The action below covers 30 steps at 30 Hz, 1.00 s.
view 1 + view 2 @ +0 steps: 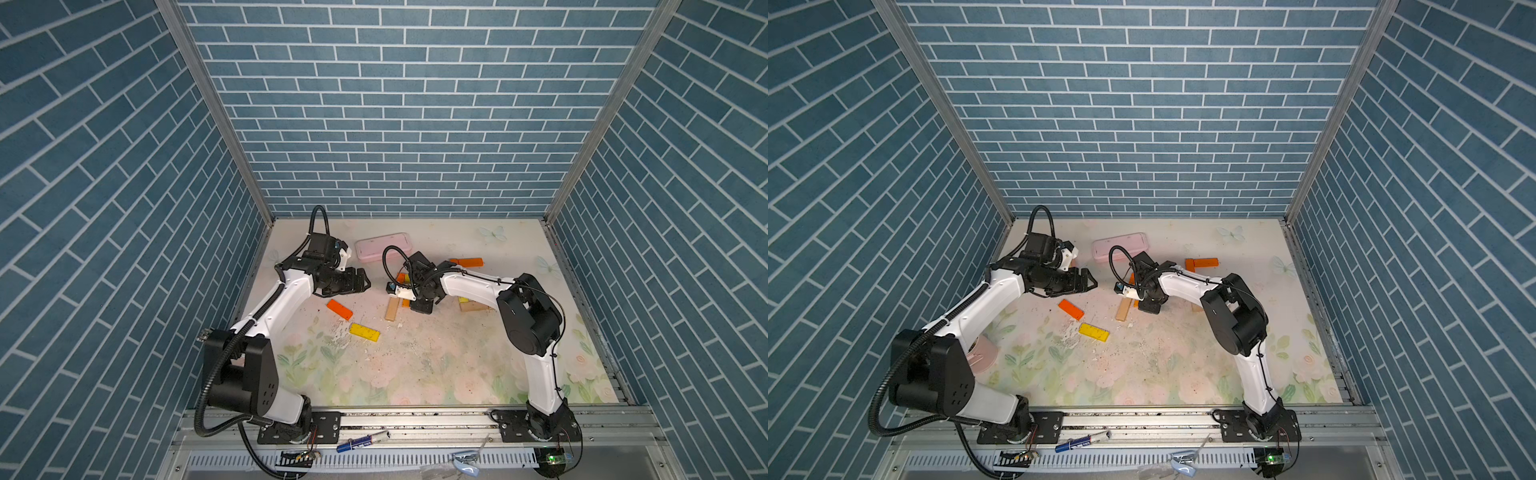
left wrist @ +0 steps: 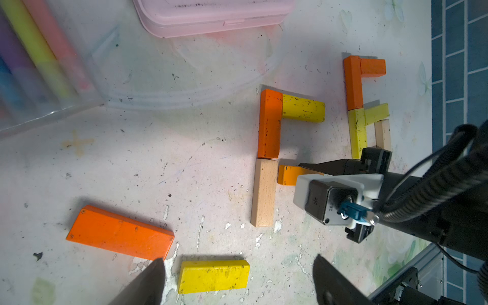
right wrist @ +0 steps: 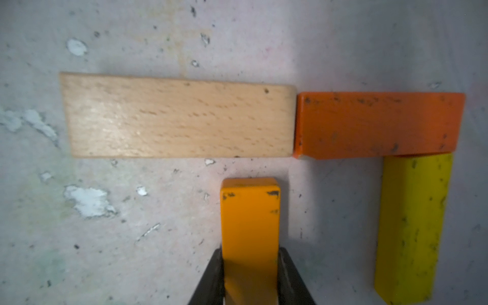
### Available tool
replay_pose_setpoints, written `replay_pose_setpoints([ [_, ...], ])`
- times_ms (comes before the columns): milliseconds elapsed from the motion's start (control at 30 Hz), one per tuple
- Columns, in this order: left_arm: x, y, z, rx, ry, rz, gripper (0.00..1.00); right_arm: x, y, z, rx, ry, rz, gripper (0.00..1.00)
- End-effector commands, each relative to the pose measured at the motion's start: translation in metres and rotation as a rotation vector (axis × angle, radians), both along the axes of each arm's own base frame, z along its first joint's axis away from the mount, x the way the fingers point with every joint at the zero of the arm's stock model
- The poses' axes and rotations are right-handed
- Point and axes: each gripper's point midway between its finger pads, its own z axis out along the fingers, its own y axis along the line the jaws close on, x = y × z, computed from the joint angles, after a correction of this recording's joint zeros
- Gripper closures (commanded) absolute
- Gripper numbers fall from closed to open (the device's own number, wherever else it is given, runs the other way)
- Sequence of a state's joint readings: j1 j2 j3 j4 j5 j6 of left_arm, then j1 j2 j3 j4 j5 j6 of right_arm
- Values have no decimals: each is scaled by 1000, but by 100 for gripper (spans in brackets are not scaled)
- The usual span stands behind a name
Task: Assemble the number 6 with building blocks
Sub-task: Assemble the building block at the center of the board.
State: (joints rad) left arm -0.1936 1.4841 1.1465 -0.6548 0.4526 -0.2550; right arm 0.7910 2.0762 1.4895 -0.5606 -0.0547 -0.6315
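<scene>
**A:** What has the right tool got?

**B:** The right tool [image 3: 250, 254] is clamped on an amber bar [image 3: 250, 211], pinching its long sides. The bar's free end stops just short of the tan bar [image 3: 177, 116], with a strip of tabletop [image 3: 132, 237] showing between them.

**A:** And the figure itself?

**B:** The tan bar butts end to end against an orange bar [image 3: 377, 124]. A yellow bar [image 3: 412, 224] turns off the orange bar's far end at a right angle, touching it. The figure lies mid-tabletop, on the near side of the pink case [image 1: 383, 246].

**A:** And the left side?

**B:** The left tool [image 1: 366, 279] has its jaws spread wide and holds nothing. It sits near a loose orange bar [image 1: 339, 309], and a loose yellow bar [image 1: 364, 332] lies just beside that.

**A:** Anything else?

**B:** A further group of orange, yellow and tan bars [image 2: 357, 132] lies beyond the figure. In both top views the right arm hides much of it.
</scene>
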Motion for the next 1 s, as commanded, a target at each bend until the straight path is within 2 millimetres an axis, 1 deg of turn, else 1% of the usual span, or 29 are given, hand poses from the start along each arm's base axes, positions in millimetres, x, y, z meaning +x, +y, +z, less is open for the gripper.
replay_pose_setpoints([
  [0,-1,2,-3,-10,12,9,12,-10,-3,-14,-41,53,-14,77],
  [533,-2,1,-1,-14,5,9,12,-12,2,-15,-47,60,-20,77],
  [967,-2,1,-2,-15,9,7,12,-13,0,-20,-59,77,-39,76],
])
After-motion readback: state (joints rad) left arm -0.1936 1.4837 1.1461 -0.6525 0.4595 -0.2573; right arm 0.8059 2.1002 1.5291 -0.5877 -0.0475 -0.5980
